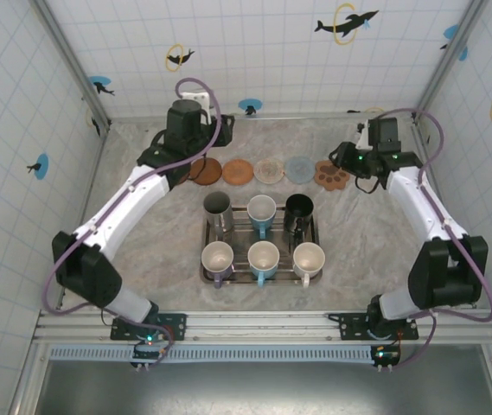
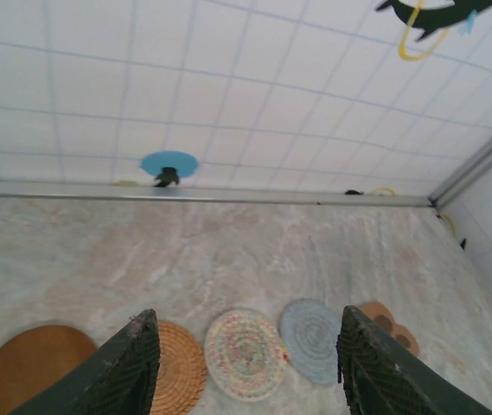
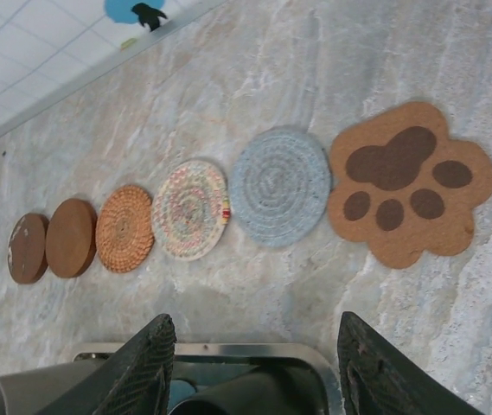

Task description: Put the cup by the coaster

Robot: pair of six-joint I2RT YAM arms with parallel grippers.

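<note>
Several cups stand on a steel tray (image 1: 315, 232): a steel cup (image 1: 218, 207), a blue-and-white mug (image 1: 261, 210) and a black cup (image 1: 298, 210) at the back, three pale mugs (image 1: 264, 258) in front. A row of coasters lies behind the tray: brown (image 1: 204, 169), orange (image 1: 238, 171), multicolour (image 1: 271, 170), blue (image 1: 298, 169) and paw-shaped (image 1: 332, 175). My left gripper (image 2: 246, 363) hangs open and empty above the left end of the row (image 1: 179, 169). My right gripper (image 3: 254, 372) is open and empty, above the right end of the row.
White tiled walls with dolphin stickers close in the marble table on three sides. A bare strip of table separates the coasters from the tray. The left arm's white link slants across the table to the left of the tray.
</note>
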